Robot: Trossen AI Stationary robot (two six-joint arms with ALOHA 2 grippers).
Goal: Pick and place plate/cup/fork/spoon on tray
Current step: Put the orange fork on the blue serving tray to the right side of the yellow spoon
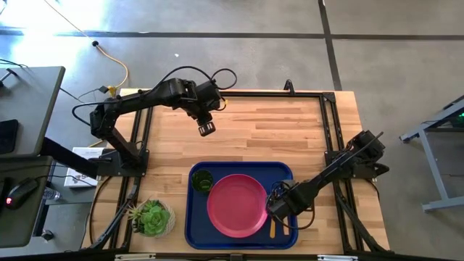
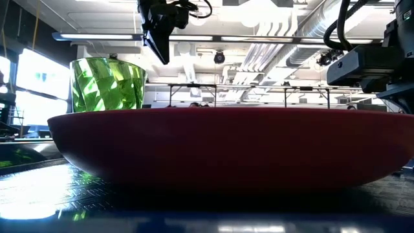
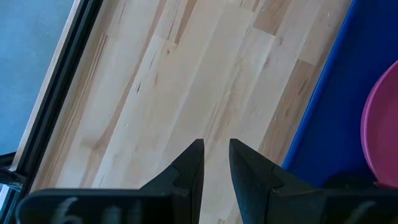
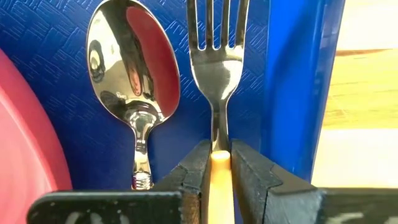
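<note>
1. Lying on the tray (image 4: 292,93) near its right rim, the fork (image 4: 216,56) has its tines toward the top of the right wrist frame, and its orange handle sits pinched between the right gripper's (image 4: 216,163) two dark fingers, which are closed against it.
2. The spoon (image 4: 132,68) lies just beside the fork on the blue floor, bowl up and parallel to it, between the fork and the plate's (image 4: 25,143) pink edge at the lower left of that frame.
3. In the high view the plate (image 1: 237,204) fills the middle of the tray (image 1: 194,235), with the cup (image 1: 202,180) standing upright in the tray's upper-left corner, just beside the plate.
4. The right gripper (image 1: 278,208) sits low over the tray's right side, at the plate's right edge.
5. The left gripper (image 1: 206,129) hangs above bare wood in the upper middle of the frame, well apart from the tray; its fingers (image 3: 189,165) are nearly together, a narrow gap between them, holding nothing.
6. A potted succulent (image 1: 152,217) stands on the table's lower left, just outside the tray.
</note>
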